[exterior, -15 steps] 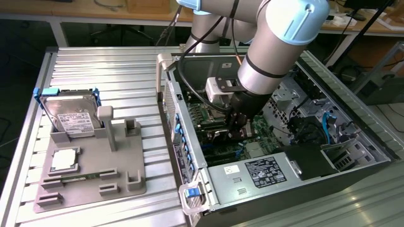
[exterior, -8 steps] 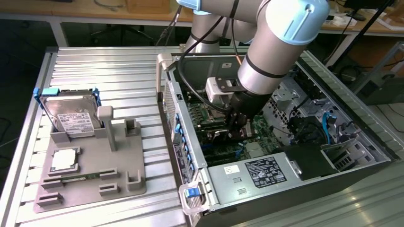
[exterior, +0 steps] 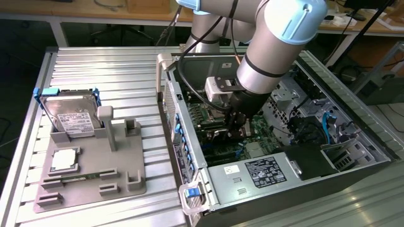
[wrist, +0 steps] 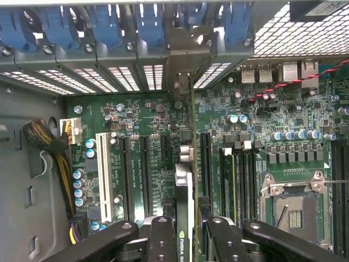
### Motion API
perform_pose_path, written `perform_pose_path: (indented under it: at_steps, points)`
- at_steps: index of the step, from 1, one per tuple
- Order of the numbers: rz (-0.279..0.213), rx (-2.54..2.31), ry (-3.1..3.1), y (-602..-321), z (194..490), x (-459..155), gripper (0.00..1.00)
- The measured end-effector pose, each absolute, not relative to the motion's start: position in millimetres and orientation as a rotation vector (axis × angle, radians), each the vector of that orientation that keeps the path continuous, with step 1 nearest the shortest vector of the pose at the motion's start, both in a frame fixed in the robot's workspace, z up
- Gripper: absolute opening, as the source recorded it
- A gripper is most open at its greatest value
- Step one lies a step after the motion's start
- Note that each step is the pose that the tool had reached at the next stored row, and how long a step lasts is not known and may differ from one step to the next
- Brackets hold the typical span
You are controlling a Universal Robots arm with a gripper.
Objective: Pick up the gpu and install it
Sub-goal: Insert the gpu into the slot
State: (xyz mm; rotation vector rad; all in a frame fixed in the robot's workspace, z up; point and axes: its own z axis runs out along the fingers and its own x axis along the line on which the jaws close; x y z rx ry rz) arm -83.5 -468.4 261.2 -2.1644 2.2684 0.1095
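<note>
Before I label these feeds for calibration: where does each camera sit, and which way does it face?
Exterior view: off the arm, above, looking down into the open computer case; the arm shows.
Wrist view: on the wrist, facing the motherboard; the claw shows, shut on the gpu.
Shared: the motherboard.

**Arm angled down, gripper clamped**

Arm [exterior: 277,52]: grey links with pale blue joint caps. The forearm slants down from the exterior view's upper right toward the middle. The wrist is pitched steeply and the tool points downward.

Gripper [exterior: 239,122]: black, at the low end of the arm. In the wrist view the two black fingers [wrist: 162,240] stand parallel with a narrow gap. They press on both faces of the gpu [wrist: 184,191], which is held edge-on.
</note>
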Motion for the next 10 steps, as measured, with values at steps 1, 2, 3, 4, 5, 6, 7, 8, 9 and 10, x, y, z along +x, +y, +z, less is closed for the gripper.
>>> perform_pose_path:
  at_steps: [1,2,3,4,5,6,7,8,9,10]
  points:
    - [0.109,-2.164,2.268,-468.4,261.0,-83.5,0.27]
    - [0.110,-2.164,2.268,-468.3,260.9,-83.5,0.27]
    - [0.110,-2.164,2.268,-468.4,260.8,-83.5,0.27]
    - [0.110,-2.164,2.268,-468.4,260.8,-83.5,0.27]
    - [0.110,-2.164,2.268,-468.4,260.8,-83.5,0.27]
    - [0.110,-2.164,2.268,-468.4,260.8,-83.5,0.27]
    - [0.110,-2.164,2.268,-468.4,260.8,-83.5,0.27]
    - [0.110,-2.164,2.268,-468.4,260.8,-83.5,0.27]
    - [0.110,-2.164,2.268,-468.4,260.8,-83.5,0.27]
    - [0.110,-2.164,2.268,-468.4,260.8,-83.5,0.27]
